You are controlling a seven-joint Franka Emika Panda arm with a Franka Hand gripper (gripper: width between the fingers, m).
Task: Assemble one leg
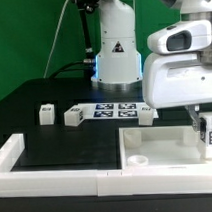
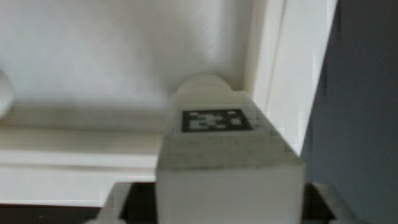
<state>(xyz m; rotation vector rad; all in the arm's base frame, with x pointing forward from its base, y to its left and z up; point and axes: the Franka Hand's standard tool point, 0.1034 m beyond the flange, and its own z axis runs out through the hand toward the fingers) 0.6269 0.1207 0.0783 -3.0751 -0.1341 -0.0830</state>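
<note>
My gripper, right edge of frame, holds tagged leg above white square panel, lower right; two spare legs left of marker board, mid-frame.

We see a white leg with a black-and-white square-patterned tag, and the panel is white too. The table is black. The marker board is white with black-and-white tags.

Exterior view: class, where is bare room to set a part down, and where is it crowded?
Free: the black mat between the loose legs, the white rail and the panel. Crowded: the back row around the marker board, and the gripper holding a leg over the panel.
</note>
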